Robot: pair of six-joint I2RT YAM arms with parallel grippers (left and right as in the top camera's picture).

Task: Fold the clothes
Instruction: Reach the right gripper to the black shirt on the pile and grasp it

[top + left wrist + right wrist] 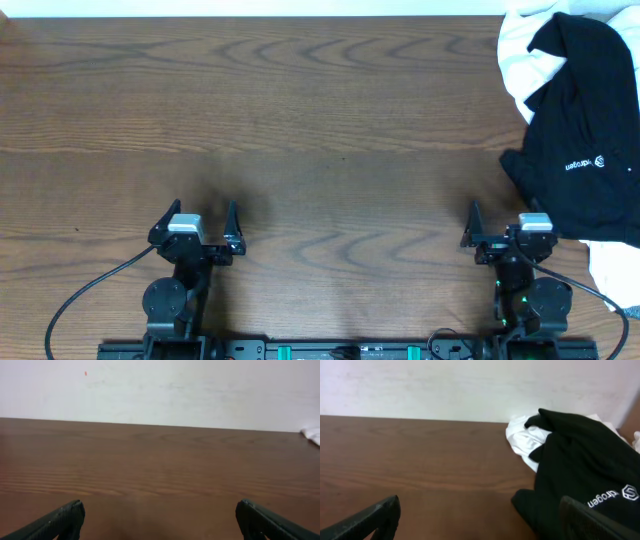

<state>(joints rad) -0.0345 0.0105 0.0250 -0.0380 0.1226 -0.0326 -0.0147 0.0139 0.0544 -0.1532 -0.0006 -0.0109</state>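
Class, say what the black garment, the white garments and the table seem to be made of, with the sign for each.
Black garment: soft matte fabric, likely knit; it slumps in folds.
White garments: soft cloth, crumpled.
Table: wood or wood-look laminate, faint sheen; brown grain lines show, which one is unclear.

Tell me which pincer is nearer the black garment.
Right. The right pincer sits open just beside the black garment's near edge. The left pincer, also open, is far off toward the opposite side.

Cropped and covered
The black garment (585,130) runs off the right edge, hiding much of the white garments (522,55).
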